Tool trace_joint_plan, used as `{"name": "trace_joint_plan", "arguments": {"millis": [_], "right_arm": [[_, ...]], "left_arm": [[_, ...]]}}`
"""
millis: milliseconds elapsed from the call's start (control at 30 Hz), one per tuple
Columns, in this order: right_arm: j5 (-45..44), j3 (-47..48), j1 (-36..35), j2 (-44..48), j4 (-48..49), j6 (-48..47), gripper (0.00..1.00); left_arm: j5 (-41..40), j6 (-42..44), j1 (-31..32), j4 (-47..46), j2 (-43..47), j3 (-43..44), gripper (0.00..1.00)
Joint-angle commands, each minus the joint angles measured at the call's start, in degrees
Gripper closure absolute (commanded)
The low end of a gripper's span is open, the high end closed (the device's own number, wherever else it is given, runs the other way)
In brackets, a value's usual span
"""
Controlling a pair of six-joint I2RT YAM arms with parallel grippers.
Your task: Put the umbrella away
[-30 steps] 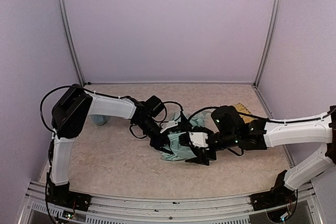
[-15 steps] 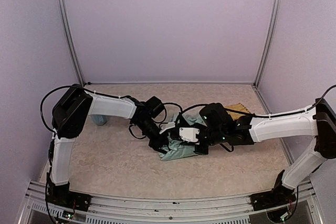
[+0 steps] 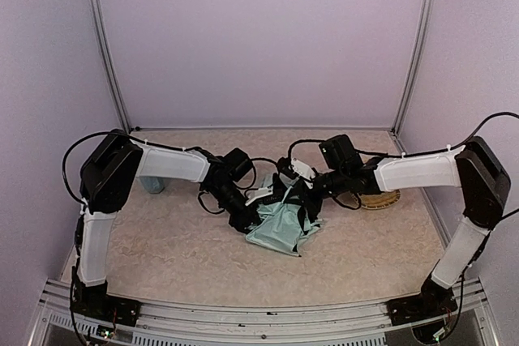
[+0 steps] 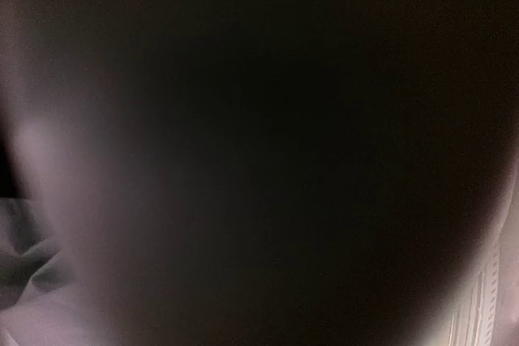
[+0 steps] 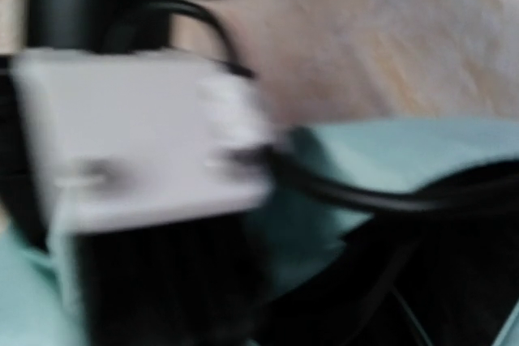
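Umbrella, centre frame: thin cloth, matt mint outside, black underside, heavily creased. Tabletop: matt beige, mottled like stone. My arm shells: smooth white plastic, slight sheen. Tray, right of centre: rough woven straw.

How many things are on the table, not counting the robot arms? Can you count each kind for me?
pale mint-green folding fabric umbrella: 1
light blue cup: 1
woven straw tray: 1
Total: 3
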State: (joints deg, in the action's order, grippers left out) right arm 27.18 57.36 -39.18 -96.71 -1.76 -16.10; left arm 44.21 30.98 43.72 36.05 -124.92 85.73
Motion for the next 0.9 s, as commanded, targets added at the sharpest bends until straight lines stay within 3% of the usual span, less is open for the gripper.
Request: {"name": "trace_joint_plan", "arguments": {"millis": [0, 267, 433, 633, 767, 867], "right_arm": [[-2.48, 2.53, 5.13, -4.87, 5.31, 5.4, 1.0], [3.24, 6.06, 6.13, -15.02, 3.41, 6.61, 1.0], [0.98, 9.53, 6.13, -22.39, -5.53, 6.25, 1.0], [3.35, 6.93, 6.13, -23.99, -6.72, 5.92, 1.0], [5.27, 7.18, 6.13, -25.02, -7.02, 5.34, 1.0], [6.1, 7.72, 6.13, -25.66, -7.14, 5.0, 1.0]], "left_arm": [[-3.48, 2.11, 2.24, 7.65, -2.56, -2.14, 0.78], [-5.32, 1.84, 3.16, 4.35, -0.6, -2.88, 0.78], [-9.38, 0.63, 3.21, -3.95, 4.7, -7.3, 0.61], [-19.21, -6.91, 1.42, -25.8, 16.58, -17.73, 0.4], [-21.85, -7.15, 0.63, -42.12, 26.56, -28.14, 0.38], [-22.1, -4.58, 0.95, -49.45, 32.12, -34.07, 0.39]]}}
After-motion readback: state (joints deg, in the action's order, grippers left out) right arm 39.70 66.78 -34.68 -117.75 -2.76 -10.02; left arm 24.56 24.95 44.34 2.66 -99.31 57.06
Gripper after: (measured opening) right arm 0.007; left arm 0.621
